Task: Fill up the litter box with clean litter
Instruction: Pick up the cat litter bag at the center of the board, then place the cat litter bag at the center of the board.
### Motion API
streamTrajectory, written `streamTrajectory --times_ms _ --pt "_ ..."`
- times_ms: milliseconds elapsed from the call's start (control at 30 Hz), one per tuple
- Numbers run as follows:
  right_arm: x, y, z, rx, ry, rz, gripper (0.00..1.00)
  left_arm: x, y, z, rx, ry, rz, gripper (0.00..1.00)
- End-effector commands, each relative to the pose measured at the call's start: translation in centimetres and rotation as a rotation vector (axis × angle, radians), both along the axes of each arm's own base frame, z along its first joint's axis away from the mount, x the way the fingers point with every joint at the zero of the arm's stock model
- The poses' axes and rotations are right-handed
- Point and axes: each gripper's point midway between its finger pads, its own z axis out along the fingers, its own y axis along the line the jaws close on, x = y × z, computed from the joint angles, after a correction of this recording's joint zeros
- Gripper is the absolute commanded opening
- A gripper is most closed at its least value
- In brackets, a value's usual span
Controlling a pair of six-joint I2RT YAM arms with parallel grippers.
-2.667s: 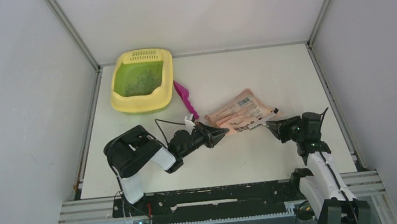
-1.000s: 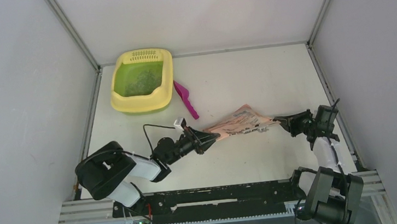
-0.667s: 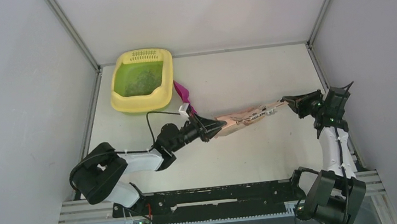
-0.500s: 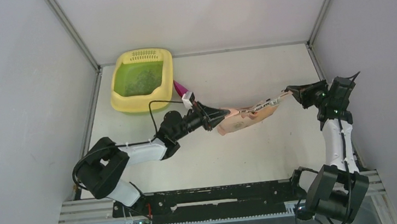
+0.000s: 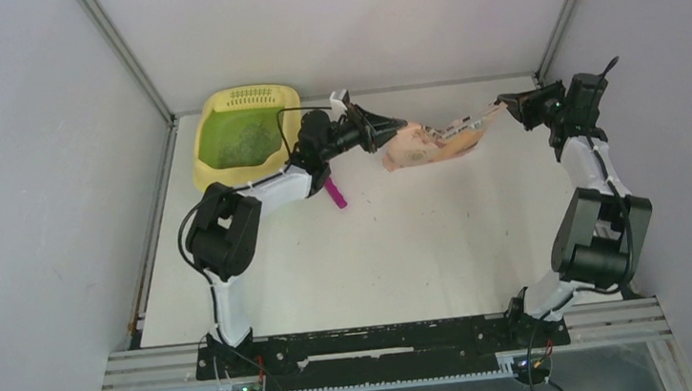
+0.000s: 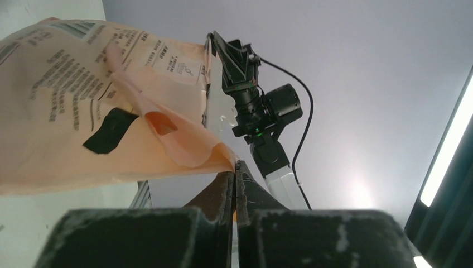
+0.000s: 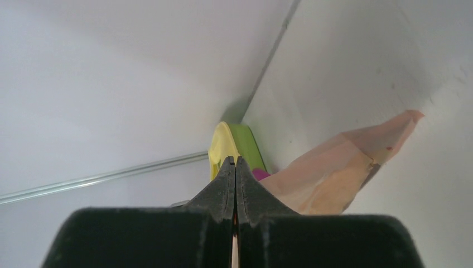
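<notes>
- Left fingers [image 5: 372,128] and right fingers [image 5: 517,102]: each pinched shut on one end of the bag [image 5: 424,145].
- Litter box [image 5: 209,178]: just left of the left fingers.
- Bag: slung between the fingers; soft, slippery film, probably sags, so grip the corners.
- Clean litter [image 5: 241,140]: loose granules in the box.

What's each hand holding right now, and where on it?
Both hold the peach bag: left hand pinches one end, right hand the opposite end.

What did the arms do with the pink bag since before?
The left gripper and right gripper, each shut on an end of the bag, lifted it and carried it back toward the rear wall. The box and scoop stayed put.
</notes>
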Motion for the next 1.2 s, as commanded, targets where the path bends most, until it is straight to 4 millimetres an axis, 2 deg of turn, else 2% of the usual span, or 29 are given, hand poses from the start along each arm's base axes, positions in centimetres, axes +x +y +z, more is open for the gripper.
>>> streamTrajectory --times_ms 0,67,133,267,400,467,533,600,633,667,700,767,800,833,867,1000,1067,1133,1167 --pt "3.7 -0.4 7.4 -0.048 -0.243 0.035 0.0 3.0 0.7 5.8 -0.071 -0.158 -0.008 0.03" --pt "5.0 -0.7 8.2 -0.065 -0.268 0.047 0.0 4.0 0.9 4.7 -0.045 -0.152 0.006 0.03" --pt "5.6 -1.0 7.2 -0.076 -0.258 0.056 0.0 4.5 0.9 2.1 -0.001 -0.127 0.013 0.03" --pt "4.8 -1.2 2.9 -0.11 -0.175 0.068 0.0 4.1 0.6 -4.7 0.057 -0.025 0.014 0.03" --pt "1.4 -1.3 -3.3 -0.138 -0.041 0.072 0.0 0.9 0.6 -11.2 0.137 0.066 -0.015 0.04" --pt "-0.9 -1.1 -6.3 -0.147 0.038 0.081 0.02 -0.9 0.4 -13.3 0.174 0.098 -0.037 0.04" --pt "-3.4 -0.7 -8.3 -0.163 0.111 0.096 0.13 -2.7 0.4 -15.0 0.207 0.122 -0.061 0.11" --pt "-5.5 -0.7 -9.1 -0.193 0.159 0.101 0.27 -4.2 0.9 -16.3 0.24 0.144 -0.068 0.23" --pt "-6.4 -0.8 -9.2 -0.209 0.172 0.099 0.31 -4.7 1.3 -16.4 0.248 0.144 -0.066 0.3" --pt "-7.3 -0.9 -8.9 -0.225 0.176 0.098 0.35 -5.1 1.7 -16.5 0.255 0.143 -0.06 0.58" --pt "-8.0 -1.3 -8.4 -0.248 0.175 0.091 0.39 -5.5 2.1 -15.9 0.254 0.131 -0.056 0.75" --pt "-9.3 -1.5 -7.2 -0.297 0.17 0.08 0.43 -6.1 2.5 -14.0 0.241 0.089 -0.046 0.79" --pt "-9.9 -1.6 -6.0 -0.347 0.154 0.073 0.45 -6.4 2.6 -12.0 0.225 0.05 -0.04 0.82" --pt "-10.4 -1.5 -5.2 -0.392 0.156 0.07 0.47 -6.6 2.7 -11.0 0.218 0.021 -0.037 0.87" --pt "-10.9 -1.2 -4.6 -0.432 0.155 0.071 0.48 -7.0 2.7 -8.8 0.206 -0.025 -0.033 0.92" --pt "-12.5 0.6 -3.3 -0.509 0.138 0.101 0.49 -8.6 3.3 -3.5 0.245 -0.164 -0.02 0.99" --pt "-12.9 2.5 -2.1 -0.562 0.084 0.145 0.5 -9.7 4.1 -1.7 0.289 -0.215 -0.003 1.0" --pt "-13.2 6.2 -0.7 -0.62 -0.007 0.244 0.59 -10.6 5.9 -0.6 0.354 -0.257 0.043 1.0" --pt "-13.3 7.9 0.0 -0.645 -0.046 0.291 0.6 -11.0 7.0 -0.7 0.4 -0.262 0.069 1.0"
